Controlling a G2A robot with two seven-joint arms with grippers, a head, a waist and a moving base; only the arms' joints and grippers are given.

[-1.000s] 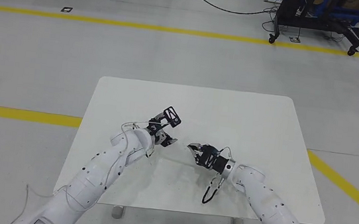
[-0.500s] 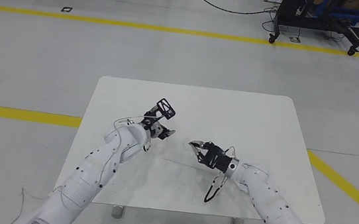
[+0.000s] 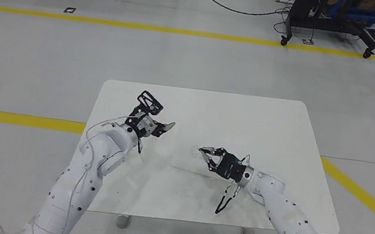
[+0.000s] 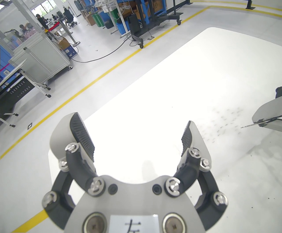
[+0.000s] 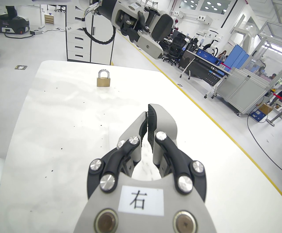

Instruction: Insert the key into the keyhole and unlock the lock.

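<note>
The white table (image 3: 264,119) is hard and smooth, so I expect things to slide on it. The left gripper (image 4: 132,123) hangs wide open and empty in the upper left of the top view. The right gripper (image 5: 148,110) sits mid-frame with its pads pressed together on a thin metal blade, apparently the key (image 4: 249,126). The brass padlock (image 5: 103,79) stands upright on the table, upper left in the right wrist view. It looks dense, rigid and slick, and likely to tip if prodded, so it is best clamped across its flat body. The key is light and stiff and could twist between the pads.

Since a second ago the left gripper has swung up and left, away from the right one, which has also risen a little.
</note>
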